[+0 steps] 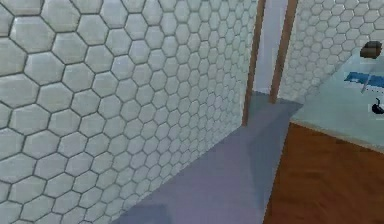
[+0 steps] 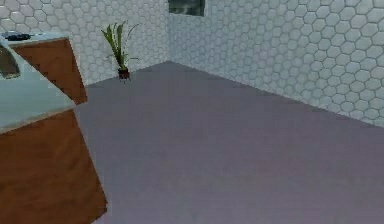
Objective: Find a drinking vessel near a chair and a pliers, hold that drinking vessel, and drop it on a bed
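Hex-tile room, wooden counter [image 2: 50,170] parked at the edge

A potted plant [image 2: 120,50] is seen beyond the counter, against the tiled wall [image 2: 290,50]; grey floor [image 2: 230,140] is spread beside it. Gripper state and the drinking vessel's spot can't be told.

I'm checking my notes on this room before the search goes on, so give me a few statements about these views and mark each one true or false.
1. A potted plant stands on the floor near the tiled wall. True.
2. The floor is red carpet. False: it is plain grey.
3. The counter has white metal sides. False: its sides are brown wood under a pale top.
4. In the forward view, a brown door frame stands beyond the hexagon-tiled wall. True.
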You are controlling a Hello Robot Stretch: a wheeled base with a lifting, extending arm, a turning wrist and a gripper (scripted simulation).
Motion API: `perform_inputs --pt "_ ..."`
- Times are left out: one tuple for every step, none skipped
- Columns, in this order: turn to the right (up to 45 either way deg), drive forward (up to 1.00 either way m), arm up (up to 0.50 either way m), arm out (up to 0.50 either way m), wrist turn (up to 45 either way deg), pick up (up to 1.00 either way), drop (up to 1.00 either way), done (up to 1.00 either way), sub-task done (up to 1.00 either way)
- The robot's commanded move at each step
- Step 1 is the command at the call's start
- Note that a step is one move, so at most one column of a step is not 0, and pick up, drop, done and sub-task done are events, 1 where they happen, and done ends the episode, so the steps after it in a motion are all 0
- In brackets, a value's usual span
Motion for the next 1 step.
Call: perform_inputs --pt "0.0 0.15 0.00 0.00 0.0 0.00 0.00 0.00 0.00"
